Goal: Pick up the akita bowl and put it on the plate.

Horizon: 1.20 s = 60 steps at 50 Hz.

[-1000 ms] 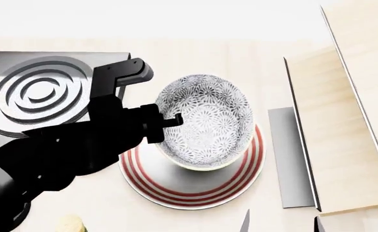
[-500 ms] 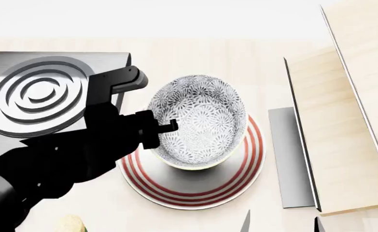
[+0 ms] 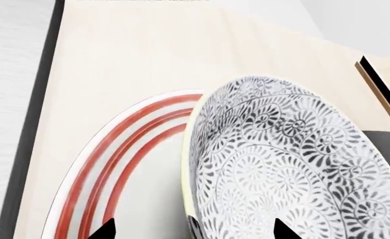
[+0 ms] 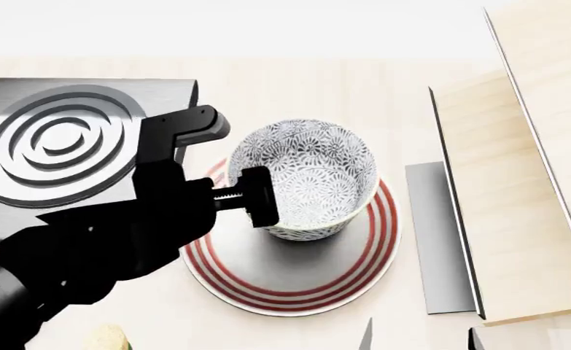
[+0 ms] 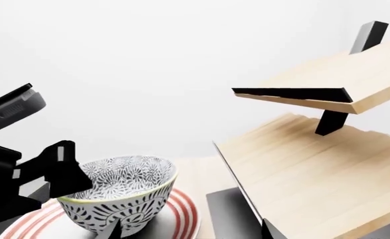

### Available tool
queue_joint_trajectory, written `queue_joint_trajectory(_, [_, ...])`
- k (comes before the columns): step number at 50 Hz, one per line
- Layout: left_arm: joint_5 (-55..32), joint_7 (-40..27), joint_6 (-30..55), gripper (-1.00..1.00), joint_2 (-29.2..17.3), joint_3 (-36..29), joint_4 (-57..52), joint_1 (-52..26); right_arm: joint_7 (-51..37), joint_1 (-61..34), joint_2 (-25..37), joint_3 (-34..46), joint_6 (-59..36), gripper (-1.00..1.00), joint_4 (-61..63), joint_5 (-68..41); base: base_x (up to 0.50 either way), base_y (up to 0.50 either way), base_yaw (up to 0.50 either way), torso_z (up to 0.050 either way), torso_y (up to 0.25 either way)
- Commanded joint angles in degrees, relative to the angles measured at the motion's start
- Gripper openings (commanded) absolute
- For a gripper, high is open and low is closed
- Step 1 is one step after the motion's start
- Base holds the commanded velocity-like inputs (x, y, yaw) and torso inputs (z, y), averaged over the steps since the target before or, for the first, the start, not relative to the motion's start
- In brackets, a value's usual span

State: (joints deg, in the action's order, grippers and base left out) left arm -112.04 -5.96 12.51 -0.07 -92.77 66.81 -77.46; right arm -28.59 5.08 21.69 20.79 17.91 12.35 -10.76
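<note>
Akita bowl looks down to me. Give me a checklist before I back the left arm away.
1. akita bowl resting on the plate: ok; the right wrist view shows it upright, base on the plate.
2. Bowl inside the plate's rim: ok, though it sits toward the far side.
3. left pincer opened: ok; its tips stand wide apart, straddling the bowl wall.
4. Tips free of the wall: cannot tell.
5. Room to retreat: ok; the burner lies beside the arm, not against it.
6. right pincer out of the way: ok; open, empty, on the near side.
</note>
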Motion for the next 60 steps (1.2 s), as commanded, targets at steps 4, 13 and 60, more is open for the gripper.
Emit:
queue_joint_trajectory(4, [0.58, -0.2, -0.41, 1.0, 0.06, -0.39, 0.49, -1.38, 0.22, -0.34, -0.38, 1.07, -0.16, 1.0, -0.86, 0.66, 0.0, 0.0, 0.0, 0.0, 0.0])
queue_joint_trajectory(13, [2.2, -2.07, 3.4, 1.0, 0.05, -0.83, -0.87, -6.6, 0.56, -0.72, -0.41, 1.42, -0.41, 1.0, -1.06, 0.11, 0.0, 0.0, 0.0, 0.0, 0.0])
queue_joint_trajectory(60, [14.07, -43.04, -3.99, 1.0, -52.02, 9.06, -91.05, -19.35, -0.94, -0.06, 0.56, 1.56, -0.52, 1.0, 2.97, 1.44, 0.0, 0.0, 0.0, 0.0, 0.0])
